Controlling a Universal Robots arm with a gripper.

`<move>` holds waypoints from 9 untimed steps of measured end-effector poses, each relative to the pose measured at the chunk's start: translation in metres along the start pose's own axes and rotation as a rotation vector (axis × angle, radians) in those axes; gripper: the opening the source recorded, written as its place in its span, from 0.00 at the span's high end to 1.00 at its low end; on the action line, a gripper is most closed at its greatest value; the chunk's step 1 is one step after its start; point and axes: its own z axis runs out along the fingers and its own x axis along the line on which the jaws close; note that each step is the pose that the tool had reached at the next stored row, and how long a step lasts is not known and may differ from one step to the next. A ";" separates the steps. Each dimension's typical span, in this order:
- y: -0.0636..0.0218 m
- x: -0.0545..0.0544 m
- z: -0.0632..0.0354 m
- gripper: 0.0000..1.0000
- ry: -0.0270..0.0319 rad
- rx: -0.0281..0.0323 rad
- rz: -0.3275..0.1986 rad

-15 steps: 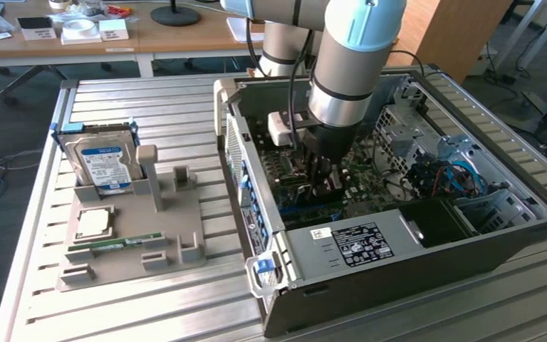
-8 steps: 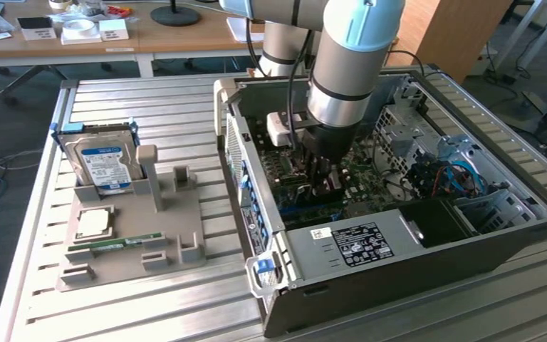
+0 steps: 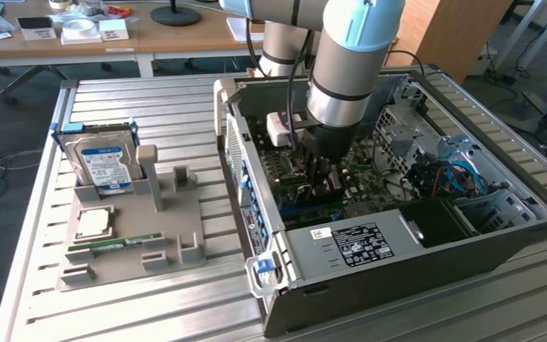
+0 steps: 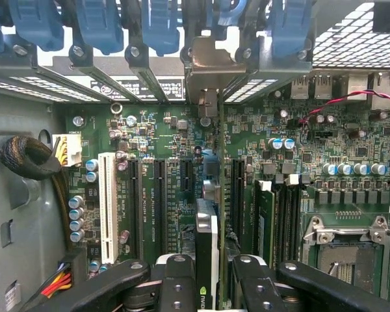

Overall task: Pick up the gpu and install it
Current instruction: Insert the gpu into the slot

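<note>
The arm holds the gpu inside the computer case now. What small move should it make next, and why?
Probably a slow, straight push toward the motherboard. The fingers grip the gpu edge-on among the expansion slots, its bracket at the rear openings. Whether it is seated I cannot tell.

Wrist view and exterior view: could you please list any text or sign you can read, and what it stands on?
Little text reads clearly.
gpu: a logo mark on its edge, letters NVIDIA.
power supply label: too small.
hard drive label: blurred.
motherboard lettering: too small.
</note>
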 end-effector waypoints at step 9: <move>0.0006 0.000 0.0000 0.73 0.0000 0.0009 0.000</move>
